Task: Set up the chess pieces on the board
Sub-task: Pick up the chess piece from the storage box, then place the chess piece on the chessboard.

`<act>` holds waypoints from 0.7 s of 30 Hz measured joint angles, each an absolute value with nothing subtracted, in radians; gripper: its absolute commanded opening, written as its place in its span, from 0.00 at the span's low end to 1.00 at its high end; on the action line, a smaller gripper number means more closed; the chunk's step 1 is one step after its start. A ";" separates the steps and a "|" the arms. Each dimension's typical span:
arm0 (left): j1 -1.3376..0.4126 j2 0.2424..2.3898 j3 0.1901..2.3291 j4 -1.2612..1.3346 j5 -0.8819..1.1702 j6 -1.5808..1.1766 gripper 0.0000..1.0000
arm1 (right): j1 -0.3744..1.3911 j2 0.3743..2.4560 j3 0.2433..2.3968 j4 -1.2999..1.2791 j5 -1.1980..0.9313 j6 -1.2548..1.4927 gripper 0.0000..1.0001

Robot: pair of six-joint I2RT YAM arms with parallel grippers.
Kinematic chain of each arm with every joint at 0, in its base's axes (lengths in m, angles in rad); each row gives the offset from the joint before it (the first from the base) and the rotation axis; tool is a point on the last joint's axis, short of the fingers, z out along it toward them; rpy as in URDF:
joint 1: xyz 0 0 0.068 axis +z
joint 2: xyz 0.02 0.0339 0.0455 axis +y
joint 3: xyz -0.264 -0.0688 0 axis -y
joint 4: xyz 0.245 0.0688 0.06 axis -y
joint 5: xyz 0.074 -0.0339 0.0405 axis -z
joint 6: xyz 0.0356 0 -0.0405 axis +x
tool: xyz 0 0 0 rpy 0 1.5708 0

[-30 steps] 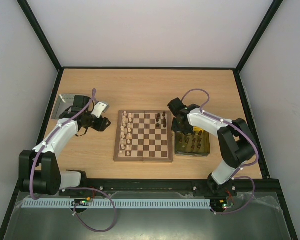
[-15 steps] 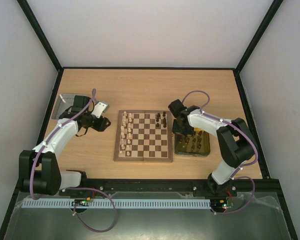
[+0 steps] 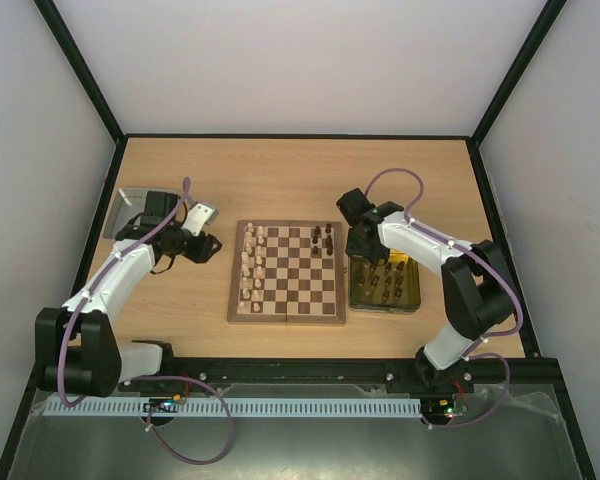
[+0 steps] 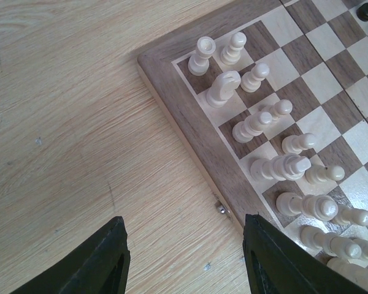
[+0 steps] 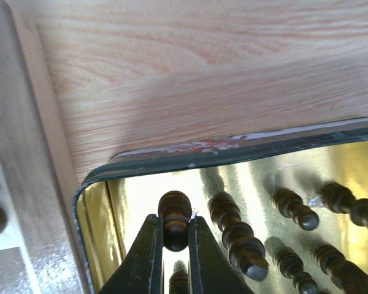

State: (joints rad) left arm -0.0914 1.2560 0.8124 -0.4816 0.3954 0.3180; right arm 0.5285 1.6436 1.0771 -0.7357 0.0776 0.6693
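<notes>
Overhead, the board [image 3: 287, 272] carried cream pieces [image 3: 248, 265] along its left edge. Left wrist: left jaws gaped empty off that edge. Right wrist: right jaws clenched a dark piece [image 5: 174, 214] in the tray [image 5: 251, 168] beside the board, presumably for placing.

The board [image 3: 286, 318] lies flat and open on the table [image 3: 280, 180], brown-framed, with dark and cream checks; cream pieces [image 3: 250, 265] stand upright in two files along its left edge; a few dark pieces [image 3: 322, 239] stand near its far right corner; other dark pieces [image 3: 382, 284] are in the yellow tray [image 3: 416, 300] just right of the board; one dark piece [image 5: 174, 220] is pinched between the right fingers [image 5: 144, 257] over that tray.
</notes>
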 measured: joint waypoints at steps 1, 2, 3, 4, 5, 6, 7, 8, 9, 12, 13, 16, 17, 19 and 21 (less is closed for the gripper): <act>-0.091 1.256 0.812 -0.483 0.398 0.321 0.53 | 0.529 1.638 1.085 -0.741 0.081 0.668 0.02; -0.091 1.256 0.812 -0.484 0.402 0.324 0.53 | 0.528 1.630 1.100 -0.753 0.088 0.665 0.02; -0.091 1.256 0.812 -0.484 0.405 0.326 0.53 | 0.528 1.625 1.110 -0.760 0.089 0.662 0.02; -0.091 1.256 0.812 -0.484 0.408 0.329 0.52 | 0.528 1.620 1.121 -0.767 0.091 0.659 0.02; -0.091 1.255 0.812 -0.485 0.413 0.331 0.50 | 0.528 1.615 1.135 -0.779 0.093 0.656 0.02; -0.091 1.253 0.812 -0.485 0.417 0.333 0.49 | 0.528 1.610 1.144 -0.783 0.093 0.654 0.02; -0.091 1.249 0.812 -0.485 0.420 0.335 0.47 | 0.528 1.604 1.158 -0.790 0.095 0.653 0.02; -0.091 1.243 0.812 -0.486 0.425 0.339 0.46 | 0.528 1.600 1.168 -0.797 0.096 0.653 0.02; -0.091 1.238 0.812 -0.488 0.431 0.342 0.46 | 0.529 1.595 1.182 -0.806 0.097 0.652 0.02; -0.091 1.214 0.812 -0.500 0.467 0.365 0.51 | 0.538 1.589 1.216 -0.820 0.097 0.651 0.02; -0.091 1.203 0.812 -0.506 0.481 0.374 0.52 | 0.543 1.589 1.227 -0.824 0.096 0.647 0.02; -0.091 1.166 0.811 -0.523 0.533 0.402 0.61 | 0.577 1.591 1.251 -0.834 0.086 0.637 0.02; -0.091 1.153 0.811 -0.530 0.553 0.414 0.63 | 0.596 1.595 1.260 -0.835 0.082 0.635 0.02; -0.091 1.124 0.811 -0.548 0.594 0.435 0.67 | 0.628 1.607 1.272 -0.833 0.069 0.635 0.02; -0.091 1.094 0.810 -0.562 0.631 0.456 0.69 | 0.660 1.626 1.283 -0.833 0.055 0.636 0.02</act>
